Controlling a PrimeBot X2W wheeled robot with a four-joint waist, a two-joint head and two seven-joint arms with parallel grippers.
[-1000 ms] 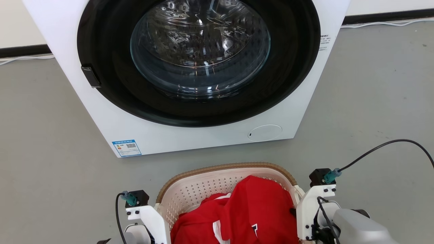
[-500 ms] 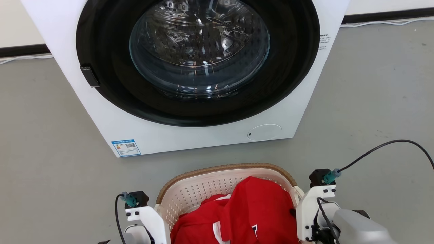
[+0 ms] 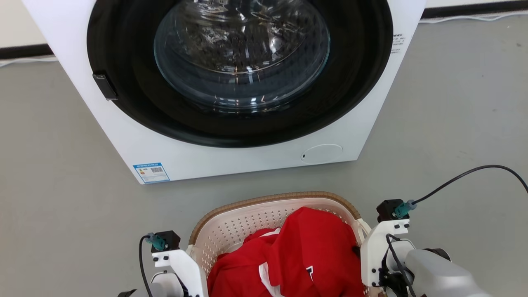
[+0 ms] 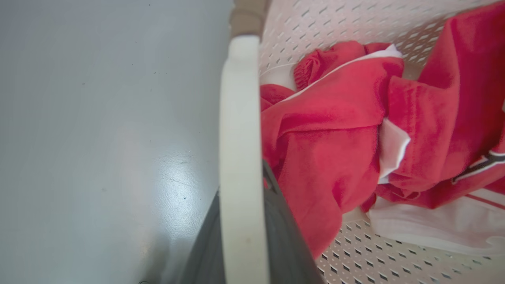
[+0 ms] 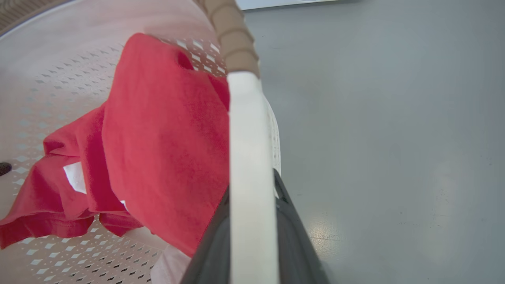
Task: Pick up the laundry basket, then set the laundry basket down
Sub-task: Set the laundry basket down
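**Cream-white perforated plastic laundry basket (image 3: 239,227) loaded with red clothing (image 3: 313,247)**

The rounded-rectangular basket is upright with its tan woven-look rim (image 3: 268,196) level. It is near the front of a white washing machine (image 3: 247,163) but apart from it. The red-and-white garments are heaped inside. White loop handles (image 4: 240,138) (image 5: 252,157) run along both sides.

Smooth grey floor (image 3: 453,107), faintly glossy. Standing on it, a white washing machine (image 3: 231,159). Behind the washing machine, to either side, a pale cable (image 3: 474,17) lying along the dark skirting.
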